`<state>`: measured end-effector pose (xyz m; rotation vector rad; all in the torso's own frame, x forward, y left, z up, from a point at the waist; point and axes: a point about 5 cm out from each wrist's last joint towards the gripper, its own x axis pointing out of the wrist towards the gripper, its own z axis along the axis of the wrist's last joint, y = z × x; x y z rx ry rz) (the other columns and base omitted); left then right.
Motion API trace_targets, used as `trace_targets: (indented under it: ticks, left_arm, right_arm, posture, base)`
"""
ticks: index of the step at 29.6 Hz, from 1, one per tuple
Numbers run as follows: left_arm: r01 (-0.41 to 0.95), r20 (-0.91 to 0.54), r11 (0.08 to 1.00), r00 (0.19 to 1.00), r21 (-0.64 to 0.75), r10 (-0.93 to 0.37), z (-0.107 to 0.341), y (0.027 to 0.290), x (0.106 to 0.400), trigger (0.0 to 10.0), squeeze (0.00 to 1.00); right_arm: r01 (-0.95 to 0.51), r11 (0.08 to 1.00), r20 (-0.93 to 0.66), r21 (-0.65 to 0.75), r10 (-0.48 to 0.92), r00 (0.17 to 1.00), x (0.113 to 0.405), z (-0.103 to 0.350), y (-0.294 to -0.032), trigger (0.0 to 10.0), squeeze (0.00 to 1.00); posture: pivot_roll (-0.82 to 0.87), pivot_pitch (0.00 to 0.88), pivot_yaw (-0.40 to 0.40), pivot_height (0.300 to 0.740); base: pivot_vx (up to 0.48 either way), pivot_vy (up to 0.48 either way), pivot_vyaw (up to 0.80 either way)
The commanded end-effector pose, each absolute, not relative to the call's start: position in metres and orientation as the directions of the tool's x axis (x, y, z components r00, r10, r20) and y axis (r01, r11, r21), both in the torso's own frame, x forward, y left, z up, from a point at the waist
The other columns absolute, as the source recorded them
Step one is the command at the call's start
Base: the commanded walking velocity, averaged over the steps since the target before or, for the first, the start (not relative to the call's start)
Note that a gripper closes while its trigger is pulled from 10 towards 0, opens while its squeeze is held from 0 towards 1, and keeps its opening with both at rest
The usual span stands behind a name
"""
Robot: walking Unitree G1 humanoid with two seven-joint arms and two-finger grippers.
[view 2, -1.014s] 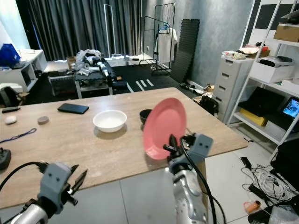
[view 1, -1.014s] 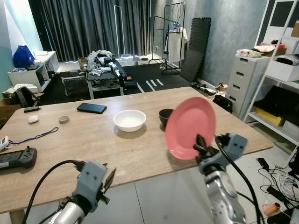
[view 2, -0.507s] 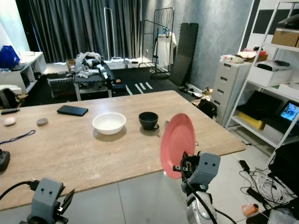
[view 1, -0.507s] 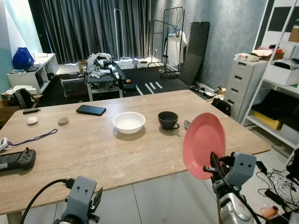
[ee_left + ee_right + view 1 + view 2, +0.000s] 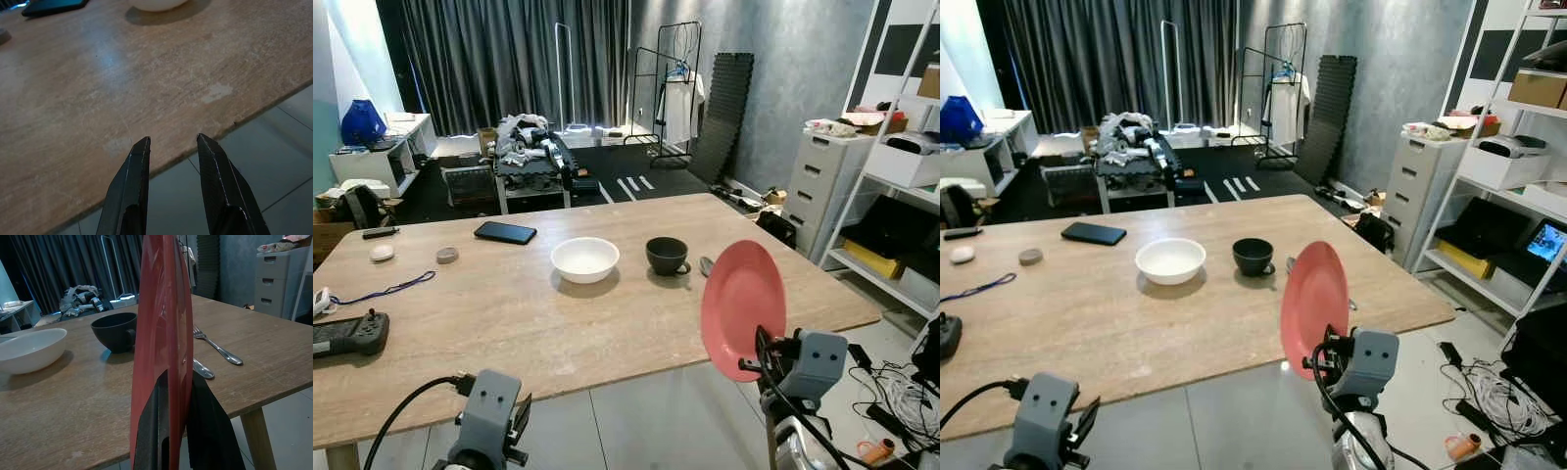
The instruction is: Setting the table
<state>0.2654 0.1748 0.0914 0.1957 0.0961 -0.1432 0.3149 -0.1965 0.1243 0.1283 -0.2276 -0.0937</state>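
Pulled back off the table (image 5: 509,313), the plate (image 5: 741,308) stood on edge just beyond its near rim, pinched in the right gripper (image 5: 760,364). Left gripper (image 5: 171,142) hung slightly parted, empty. Bowl (image 5: 584,258) and cup (image 5: 666,255) were laid; plate unplaced.

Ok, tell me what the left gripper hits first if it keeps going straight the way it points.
Judging by the left wrist view, the left gripper, fingers apart and holding nothing, points at the near edge of the wooden table. It would likely meet that edge first; the white bowl lies well beyond. Depth is uncertain.
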Motion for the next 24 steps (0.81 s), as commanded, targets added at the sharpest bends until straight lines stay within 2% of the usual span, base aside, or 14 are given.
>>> trace_targets:
  ticks: [1, 24]
  left_arm:
    - [0.153, -0.119, 0.969, 0.984, 0.194, -0.132, 0.088, 0.1747, 0.2647, 10.0, 0.0]
    - [0.162, -0.111, 0.965, 0.984, 0.205, -0.142, 0.0909, 0.174, 0.2685, 10.0, 0.0]
  right_arm:
    - [0.109, 0.987, 0.126, 0.122, -0.124, 0.984, 0.3117, 0.1055, -0.2, 10.0, 0.0]
    - [0.113, 0.985, 0.131, 0.127, -0.13, 0.983, 0.3151, 0.1034, -0.1978, 10.0, 0.0]
  posture:
    - [0.08, 0.002, 0.058, 0.74]
    - [0.08, 0.0, 0.069, 0.74]
  base:
    - [0.0, 0.0, 0.0]
    - [-0.318, 0.0, 0.0]
